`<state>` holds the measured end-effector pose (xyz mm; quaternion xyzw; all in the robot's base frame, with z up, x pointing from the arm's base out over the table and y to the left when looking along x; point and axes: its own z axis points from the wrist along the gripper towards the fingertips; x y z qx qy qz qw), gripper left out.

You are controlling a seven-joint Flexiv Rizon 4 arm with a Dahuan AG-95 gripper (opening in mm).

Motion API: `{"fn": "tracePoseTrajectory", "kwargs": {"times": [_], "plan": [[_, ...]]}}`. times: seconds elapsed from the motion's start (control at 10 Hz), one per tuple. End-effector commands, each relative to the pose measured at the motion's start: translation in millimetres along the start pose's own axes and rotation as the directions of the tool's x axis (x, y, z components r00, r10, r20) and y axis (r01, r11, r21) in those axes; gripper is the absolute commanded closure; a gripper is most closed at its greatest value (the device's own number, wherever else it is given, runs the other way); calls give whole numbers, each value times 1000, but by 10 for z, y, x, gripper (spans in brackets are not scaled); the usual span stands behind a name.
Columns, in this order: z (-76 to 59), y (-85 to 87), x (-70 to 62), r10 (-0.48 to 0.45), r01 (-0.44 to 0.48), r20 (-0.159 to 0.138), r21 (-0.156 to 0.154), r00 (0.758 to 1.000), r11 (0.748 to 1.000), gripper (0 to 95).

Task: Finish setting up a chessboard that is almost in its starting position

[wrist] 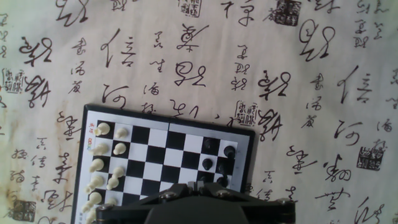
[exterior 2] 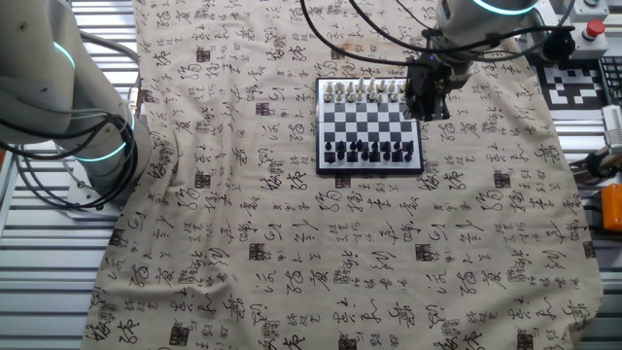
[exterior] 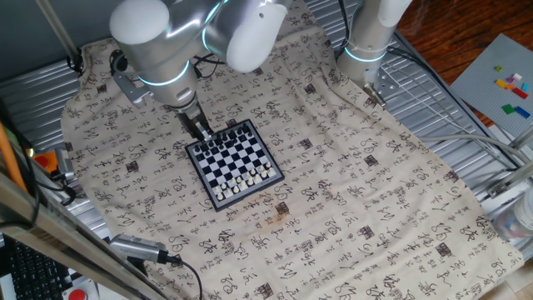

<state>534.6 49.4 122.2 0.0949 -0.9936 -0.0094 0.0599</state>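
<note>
— Beige cloth (exterior: pixel 350 192) printed with script; where was the chessboard (exterior: pixel 234 163)?
— Centre-left in one fixed view, gripper (exterior: pixel 202 131) above its upper-left edge.
— Other fixed view?
— Upper centre.
— Hand view?
— Lower left; jaws were closed.

Small b/w chessboard (exterior: pixel 233 163), dark frame, flat on cloth (exterior: pixel 350 200)

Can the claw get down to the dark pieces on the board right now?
Probably yes. The claw hangs over the board edge beside the dark pieces, and nothing shows between them. It is closed.
</note>
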Motion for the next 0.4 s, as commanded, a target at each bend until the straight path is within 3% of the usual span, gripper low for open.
{"fn": "tracePoseTrajectory", "kwargs": {"times": [0.1,0.4], "plan": [[1,2,3,-7,7,3,-1,1000,1000,950],[1,2,4,-17,17,3,-2,1000,1000,950]]}}
